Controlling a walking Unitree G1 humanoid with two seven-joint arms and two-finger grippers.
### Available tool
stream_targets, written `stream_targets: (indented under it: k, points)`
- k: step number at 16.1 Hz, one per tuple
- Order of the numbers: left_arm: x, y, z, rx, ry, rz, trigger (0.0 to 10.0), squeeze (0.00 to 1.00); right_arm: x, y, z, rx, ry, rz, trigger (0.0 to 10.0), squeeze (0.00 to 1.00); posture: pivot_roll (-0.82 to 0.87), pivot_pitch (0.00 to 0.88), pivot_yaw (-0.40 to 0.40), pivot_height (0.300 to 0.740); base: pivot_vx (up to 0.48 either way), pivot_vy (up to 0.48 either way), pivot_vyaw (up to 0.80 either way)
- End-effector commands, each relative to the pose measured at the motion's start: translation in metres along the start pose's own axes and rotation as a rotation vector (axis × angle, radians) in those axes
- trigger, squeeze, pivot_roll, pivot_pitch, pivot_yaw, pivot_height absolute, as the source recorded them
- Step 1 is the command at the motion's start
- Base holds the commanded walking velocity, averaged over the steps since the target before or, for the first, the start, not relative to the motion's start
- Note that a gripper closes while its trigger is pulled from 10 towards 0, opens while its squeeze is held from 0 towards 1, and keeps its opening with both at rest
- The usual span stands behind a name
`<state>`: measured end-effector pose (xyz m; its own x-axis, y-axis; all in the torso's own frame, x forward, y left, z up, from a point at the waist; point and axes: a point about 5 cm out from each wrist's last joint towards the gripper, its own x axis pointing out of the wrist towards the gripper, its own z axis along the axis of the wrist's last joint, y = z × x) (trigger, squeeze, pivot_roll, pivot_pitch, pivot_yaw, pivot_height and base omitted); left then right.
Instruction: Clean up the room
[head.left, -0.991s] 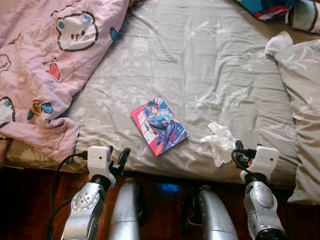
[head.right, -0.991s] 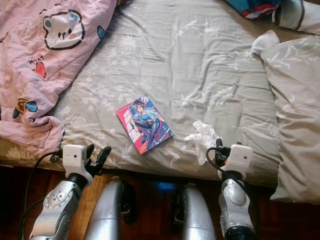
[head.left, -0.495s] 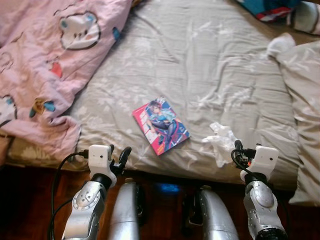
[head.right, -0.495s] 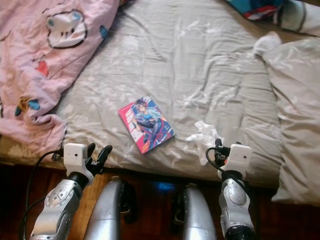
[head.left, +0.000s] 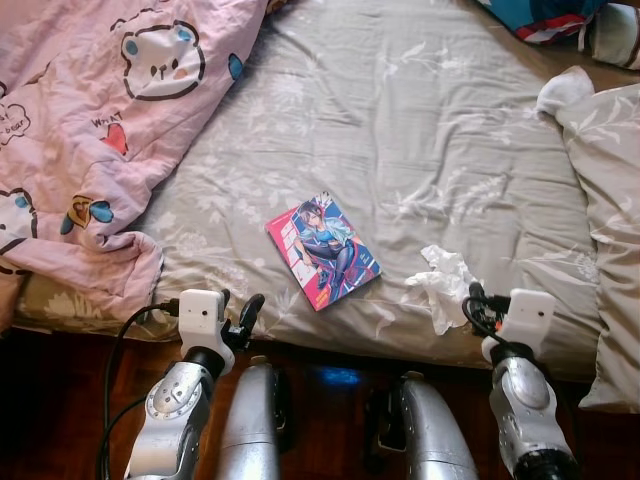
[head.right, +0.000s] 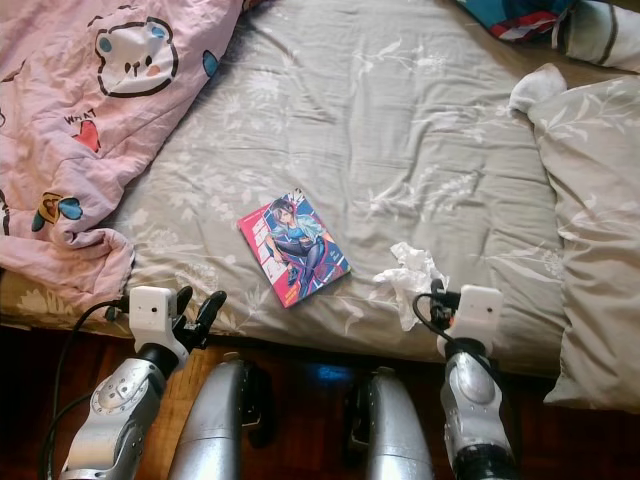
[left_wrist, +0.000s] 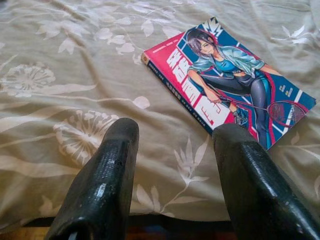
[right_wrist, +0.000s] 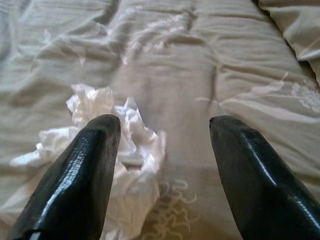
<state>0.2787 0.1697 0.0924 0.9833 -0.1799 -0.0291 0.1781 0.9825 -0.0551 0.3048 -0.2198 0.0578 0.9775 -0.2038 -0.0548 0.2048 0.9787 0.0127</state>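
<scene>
The left gripper (left_wrist: 172, 150) was observed at the near edge of the bed (head.left: 420, 130), its fingers (left_wrist: 107, 170) spread apart and nothing held. The right gripper (right_wrist: 162, 150) was likewise found parted and unloaded, with a crumpled white tissue (head.left: 440, 285) lying just beyond one finger. A comic book (head.left: 322, 250) was recorded flat on the grey floral sheet, just ahead of the left gripper. Farther off, a pink bear-print quilt (head.left: 90, 130) was noted to the left and a pillow (head.left: 610, 220) to the right.

Pink quilt (head.left: 90, 130) — cut off — pillow (head.left: 610, 230) too
</scene>
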Motion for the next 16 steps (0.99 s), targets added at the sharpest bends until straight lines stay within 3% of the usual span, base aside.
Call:
stream_targets:
  k: [1,9,16]
  points:
    - [-0.0071,0.0024,-0.0142,-0.01,0.068,0.012,10.0,0.0,-0.0089,-0.0021,-0.0164,-0.003,0.07,-0.005,10.0,0.0,0.08,0.485,0.064,0.646,0.3,0.0,0.0]
    - [-0.0077,0.0009,-0.0139,-0.015,0.064,0.009,10.0,0.0,-0.011,0.0012,-0.0193,0.002,0.077,0.004,10.0,0.0,0.08,0.484,0.061,0.646,0.323,0.0,0.0]
    - [-0.0125,-0.0041,-0.0057,-0.028,0.042,-0.012,10.0,0.0,-0.0022,0.0075,-0.0228,0.002,0.161,0.059,10.0,0.0,0.09,0.517,0.062,0.646,0.0,0.0,0.0]
